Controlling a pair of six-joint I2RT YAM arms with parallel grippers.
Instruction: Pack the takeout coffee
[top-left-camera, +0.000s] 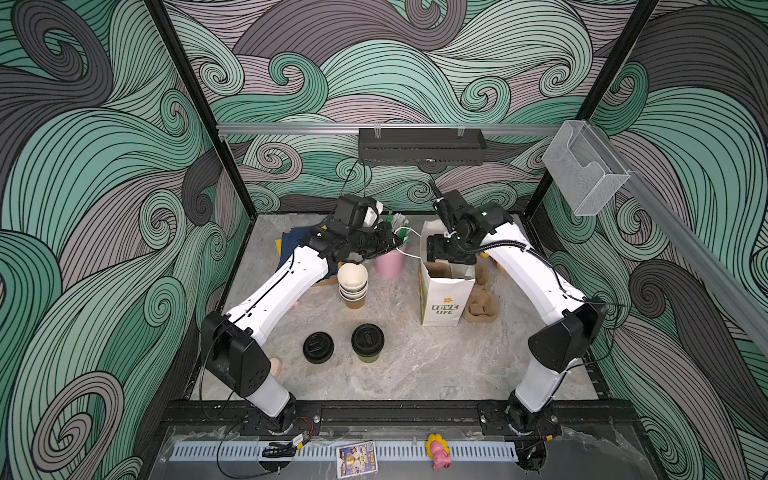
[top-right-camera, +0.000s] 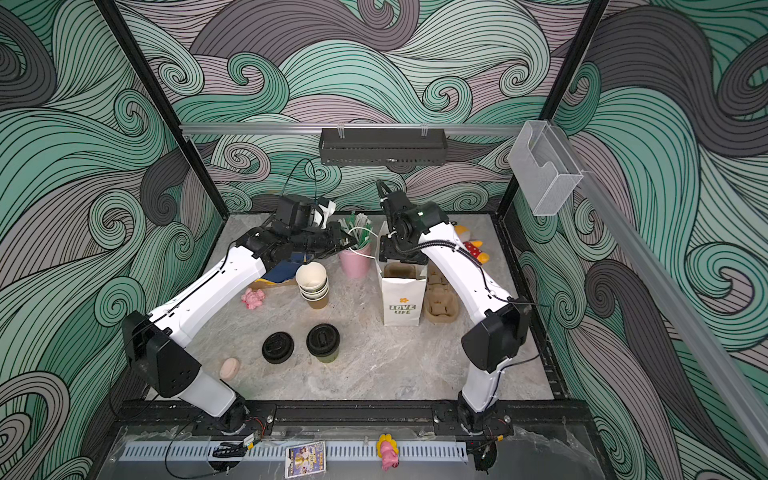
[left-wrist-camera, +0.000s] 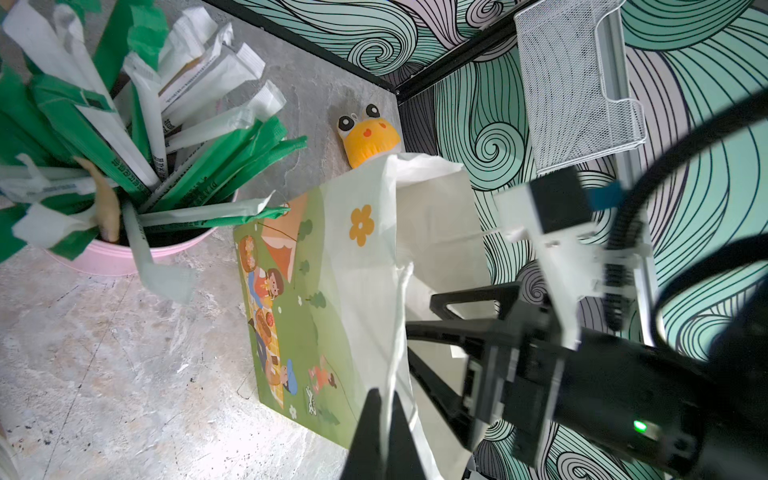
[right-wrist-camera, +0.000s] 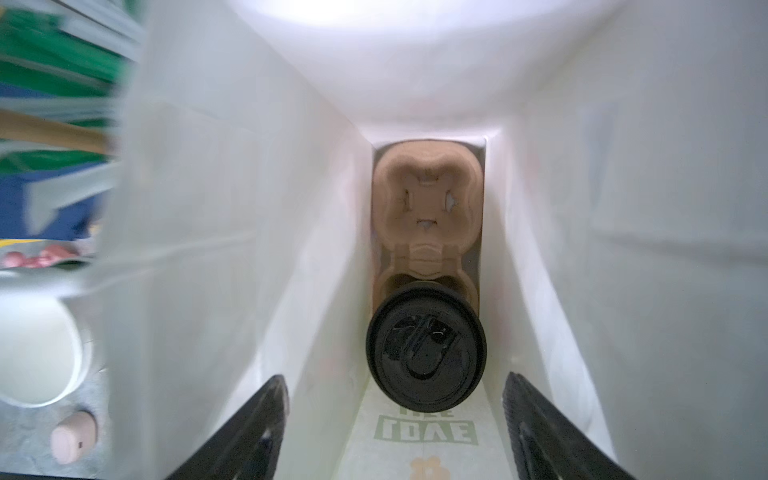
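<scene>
Right tool (right-wrist-camera: 395, 376) hangs spread inside the paper bag (right-wrist-camera: 232, 208) over a lidded cup (right-wrist-camera: 426, 345), its body hidden. The left tool (left-wrist-camera: 384, 401) pinches the bag's handle (left-wrist-camera: 401, 299). A second lidded cup (top-left-camera: 367, 341) stands on the tabletop (top-left-camera: 415, 365).

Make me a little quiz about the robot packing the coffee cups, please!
1. Pick one: what stands in the tray inside the paper bag?
A) a cup with a black lid
B) a bundle of straws
C) a toy
2. True or false: the right gripper is squeezing a cup.
3. Fill in: the left gripper is pinching the bag's white ____.

Key:
1. A.
2. False: its jaws stand open, on either side of the cup and not touching it.
3. Handle.
</scene>
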